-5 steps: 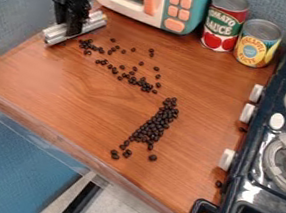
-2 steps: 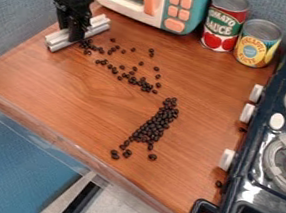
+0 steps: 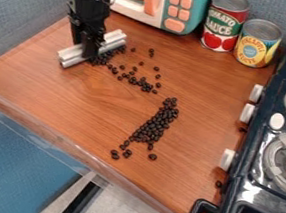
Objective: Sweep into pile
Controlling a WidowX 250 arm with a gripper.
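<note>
Black hand (image 3: 88,55) clenched on silver bar (image 3: 113,42), just beside dark beans (image 3: 113,69) on wooden counter (image 3: 73,98).

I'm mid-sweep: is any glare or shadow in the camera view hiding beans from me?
Camera view: bright glare on the glossy dark stove, near its front-left edge; pale highlights along the silver bar; no strong glare or heavy shadow across the long bean pile.

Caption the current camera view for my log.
Black two-finger gripper holding a long silvery bar against scattered dark beans, near an elongated bean pile on brown wooden counter.
</note>
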